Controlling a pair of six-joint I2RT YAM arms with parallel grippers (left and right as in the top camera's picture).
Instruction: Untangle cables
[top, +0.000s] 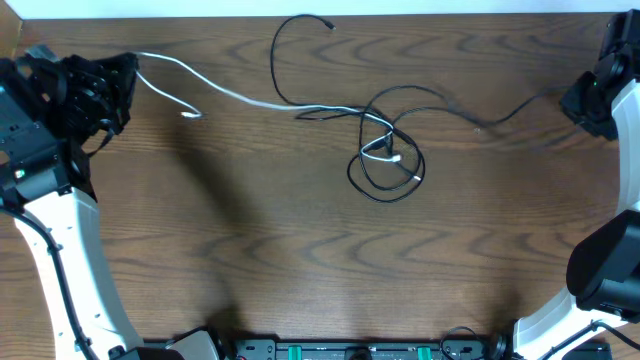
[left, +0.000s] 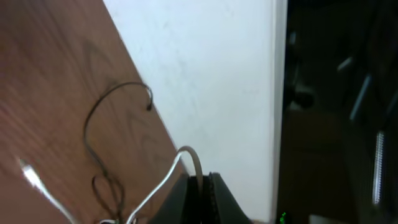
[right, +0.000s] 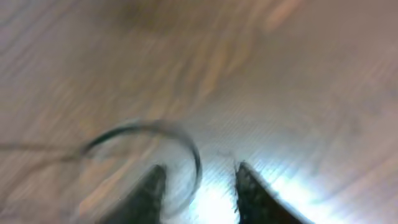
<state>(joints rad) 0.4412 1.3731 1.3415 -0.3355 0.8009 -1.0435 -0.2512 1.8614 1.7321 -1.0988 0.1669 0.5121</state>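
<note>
Left pincer (left: 200, 184) clamped shut on white cord (top: 215, 88); cord's long run leads toward the other arm, into knot (top: 390, 152) mid-counter (top: 300, 280). Right pincer (right: 198, 186) jaws apart, gripping nothing; black cord (right: 189, 146) curls just ahead, trailing back to same knot.

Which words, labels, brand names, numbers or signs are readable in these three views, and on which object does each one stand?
None can be read in any view.
Brown wooden table: grain only, no print.
On the thin white cord and the thin black cords: no markings visible.
Dark rail with green lights at the table's near edge: any marks too small to read.
Right wrist view: too blurred.
</note>
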